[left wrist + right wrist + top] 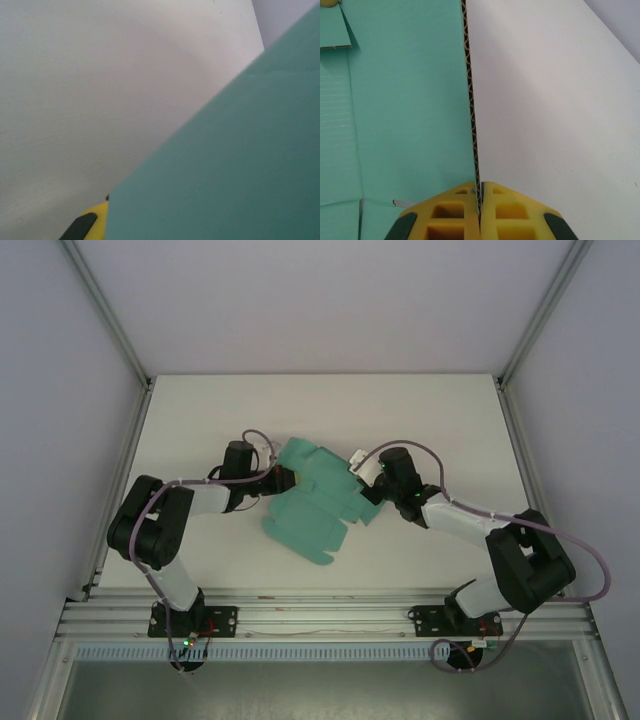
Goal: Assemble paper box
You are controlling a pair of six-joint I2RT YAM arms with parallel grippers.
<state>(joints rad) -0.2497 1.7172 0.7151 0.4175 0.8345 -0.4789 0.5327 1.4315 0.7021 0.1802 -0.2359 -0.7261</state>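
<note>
The paper box (315, 502) is a teal die-cut card sheet lying mid-table between both arms. My left gripper (283, 478) is at its left edge. In the left wrist view a teal panel (235, 165) rises close over the camera and hides the jaws. One yellow finger (95, 222) peeks out beside the panel's edge. My right gripper (480, 197) is shut on a raised panel seen edge-on, its corrugated edge (470, 100) running straight up from the jaws. The rest of the sheet (405, 100) lies to the left.
The white table (440, 420) is bounded by white enclosure walls with metal posts (525, 330) at the back corners. An aluminium rail (320, 618) runs along the near edge by the arm bases.
</note>
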